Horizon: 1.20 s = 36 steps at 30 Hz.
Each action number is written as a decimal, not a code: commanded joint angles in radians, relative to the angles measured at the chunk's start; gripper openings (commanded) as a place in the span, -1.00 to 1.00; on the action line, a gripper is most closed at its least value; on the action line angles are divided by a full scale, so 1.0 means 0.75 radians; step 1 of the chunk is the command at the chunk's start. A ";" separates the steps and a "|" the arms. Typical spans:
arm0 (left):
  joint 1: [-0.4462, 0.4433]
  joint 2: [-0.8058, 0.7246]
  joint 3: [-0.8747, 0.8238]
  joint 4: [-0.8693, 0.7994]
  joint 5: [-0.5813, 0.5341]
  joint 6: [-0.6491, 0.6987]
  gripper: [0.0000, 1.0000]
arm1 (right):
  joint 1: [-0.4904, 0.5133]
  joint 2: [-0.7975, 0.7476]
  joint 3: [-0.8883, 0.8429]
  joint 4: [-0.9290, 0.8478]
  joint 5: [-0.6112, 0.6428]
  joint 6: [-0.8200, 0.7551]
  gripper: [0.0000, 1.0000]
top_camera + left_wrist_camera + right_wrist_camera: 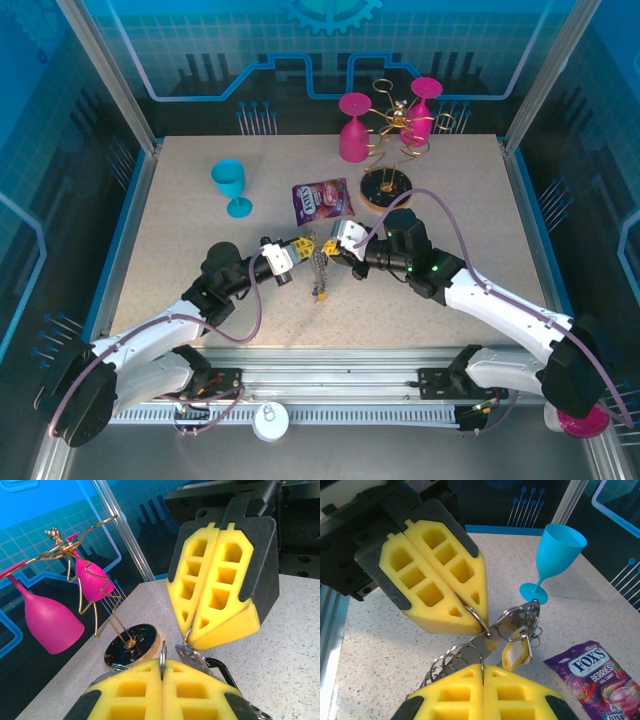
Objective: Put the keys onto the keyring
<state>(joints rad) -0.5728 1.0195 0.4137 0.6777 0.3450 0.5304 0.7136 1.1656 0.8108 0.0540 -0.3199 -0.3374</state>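
Near edge has a ribbed aluminium rail point(330, 385), then a speckled beige tabletop point(180, 260). Mid-table the left gripper point(303, 244) and right gripper point(332, 246) meet tip to tip, both pressed shut. The left pinches the thin grey wire keyring point(479, 619), the right the bunch of small metal keys with plastic tags point(516, 652), which dangles between them. Just beyond lies a purple snack packet point(322, 200), with a blue plastic goblet point(230, 185) to the left. Far right, a gold wire glass rack point(395, 125) on a round wooden base point(385, 187) carries pink goblets point(352, 125) against blue circuit-pattern walls point(300, 50).
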 commanded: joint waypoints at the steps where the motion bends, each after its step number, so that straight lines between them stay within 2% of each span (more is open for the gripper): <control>1: -0.011 -0.003 0.026 0.037 0.014 0.027 -1.00 | 0.018 -0.006 0.040 0.019 -0.050 -0.006 -1.00; 14: -0.010 -0.005 0.026 0.022 0.014 0.031 -1.00 | 0.037 0.053 0.060 0.105 -0.058 0.055 -1.00; 36: -0.010 -0.008 0.025 0.037 0.020 0.039 -1.00 | 0.034 0.074 0.060 0.147 0.127 0.219 -1.00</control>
<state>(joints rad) -0.5728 1.0199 0.4141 0.6609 0.3367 0.5339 0.7330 1.2076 0.8249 0.1116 -0.2733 -0.2150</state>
